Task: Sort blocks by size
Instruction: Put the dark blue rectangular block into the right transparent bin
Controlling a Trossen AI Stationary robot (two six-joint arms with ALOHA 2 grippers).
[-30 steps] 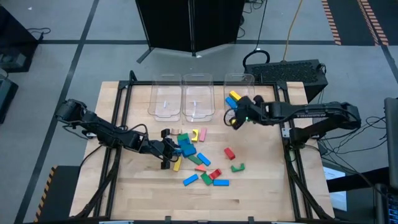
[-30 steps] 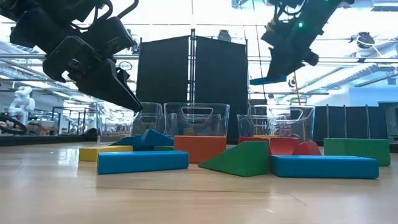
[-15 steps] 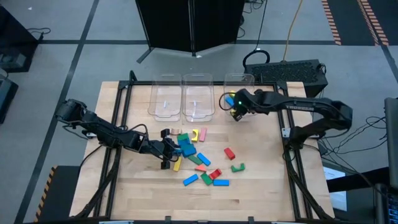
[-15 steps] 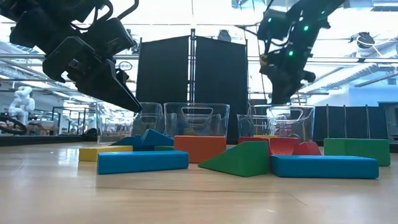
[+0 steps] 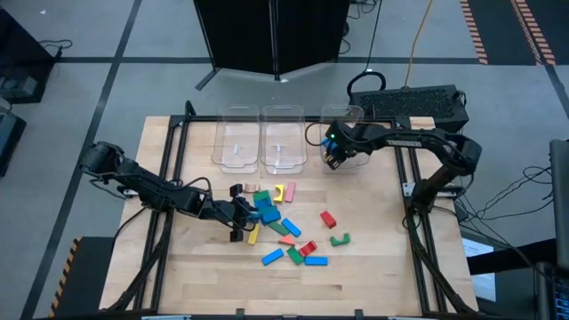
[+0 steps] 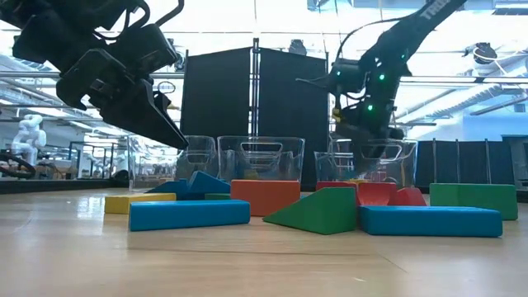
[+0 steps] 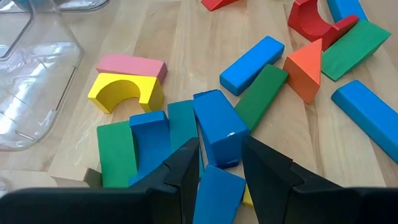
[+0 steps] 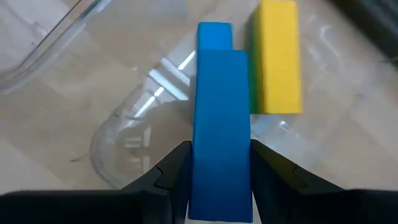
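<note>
Several coloured blocks (image 5: pixel 289 233) lie scattered on the wooden table between the arms. My left gripper (image 5: pixel 242 216) sits low at the pile's left side, part open and empty above a blue block (image 7: pixel 214 127) that leans tilted on the neighbouring blocks. My right gripper (image 5: pixel 334 156) hangs over the rightmost clear bin (image 5: pixel 348 116), shut on a long blue block (image 8: pixel 221 124). On that bin's floor lie a yellow block (image 8: pixel 277 56) and another blue block (image 8: pixel 214 34). My left gripper holds nothing; the blue block lies below its fingers. The fingers come slanting down from the table's left and end in the air above the block. The block still rests tilted in the pile. My right gripper pinches the long blue block by its two long sides (image 8: pixel 221 180) between the two fingers. The fingers point steeply down and run along the block. The block sticks out beyond the fingertips, lifted clear above the bin floor.
Two more clear bins (image 5: pixel 236 142) (image 5: pixel 283 142) stand left of the right one along the far edge. A yellow arch (image 7: pixel 121 93) and a pink block (image 7: pixel 130 64) lie by the pile's far side. Bare wood shows at the near edge (image 5: pixel 356 284).
My right gripper has swung toward the table's far edge and gone down over the rightmost bin, tipping more steeply downward, with the long blue block still between its fingers.
</note>
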